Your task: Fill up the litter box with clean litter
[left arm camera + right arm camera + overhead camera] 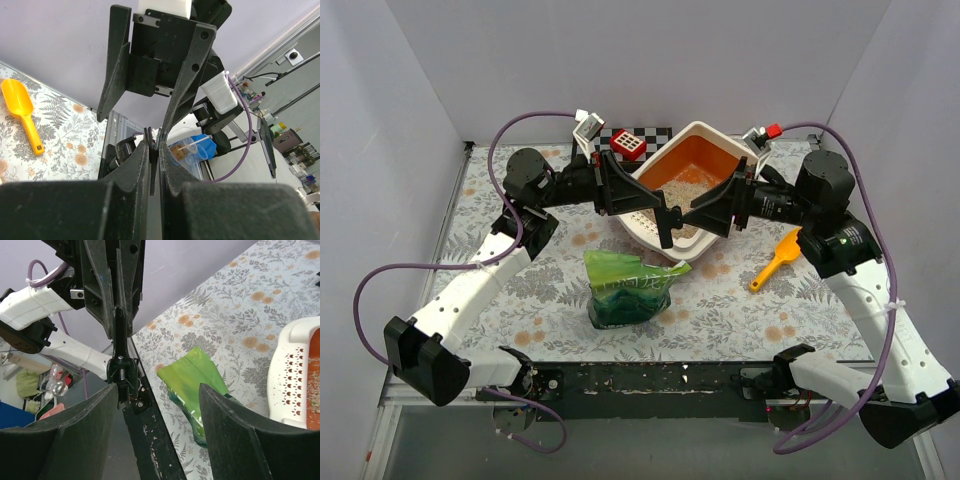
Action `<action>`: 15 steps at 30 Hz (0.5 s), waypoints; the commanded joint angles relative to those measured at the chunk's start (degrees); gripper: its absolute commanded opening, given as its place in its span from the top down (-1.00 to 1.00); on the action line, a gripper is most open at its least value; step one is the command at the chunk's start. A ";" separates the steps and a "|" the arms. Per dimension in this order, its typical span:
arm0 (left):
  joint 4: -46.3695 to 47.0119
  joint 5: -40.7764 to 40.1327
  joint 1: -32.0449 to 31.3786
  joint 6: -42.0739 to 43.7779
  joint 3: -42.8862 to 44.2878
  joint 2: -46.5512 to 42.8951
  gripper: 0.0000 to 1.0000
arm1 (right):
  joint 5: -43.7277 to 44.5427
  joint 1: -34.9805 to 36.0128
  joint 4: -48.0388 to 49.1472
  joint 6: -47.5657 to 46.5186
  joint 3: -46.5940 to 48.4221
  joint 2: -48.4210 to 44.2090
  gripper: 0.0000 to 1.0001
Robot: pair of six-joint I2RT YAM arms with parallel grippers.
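**Litter box (698,127), part-filled, on a table (740,310) covered in grey-and-orange floral print; plain white walls (720,60) on three sides.**

Box set cornerwise at mid-rear, clean litter (692,181) over part of its orange floor. Green bag (628,290) lies just in front; orange scoop (775,262) to the right, apart. Checkerboard (655,133) and red tag with white squares (628,145) behind. Left gripper (154,147) fingers pressed nearly together; right gripper (159,390) spread wide, holding nothing. Tips face each other above the box's near corner. Lettering: none legible.
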 commanded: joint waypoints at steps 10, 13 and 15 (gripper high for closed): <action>0.66 1.26 -0.04 0.34 -0.63 -2.26 1.00 | -1.52 0.17 -2.25 -1.96 6.07 -0.40 -0.41; 0.66 1.34 -0.04 0.16 -0.10 -2.00 1.00 | -3.98 0.34 2.05 1.46 3.97 -0.31 -0.40; 0.31 1.26 -0.04 0.24 0.25 -1.65 1.00 | -4.25 0.69 3.64 2.61 3.08 -0.14 -0.39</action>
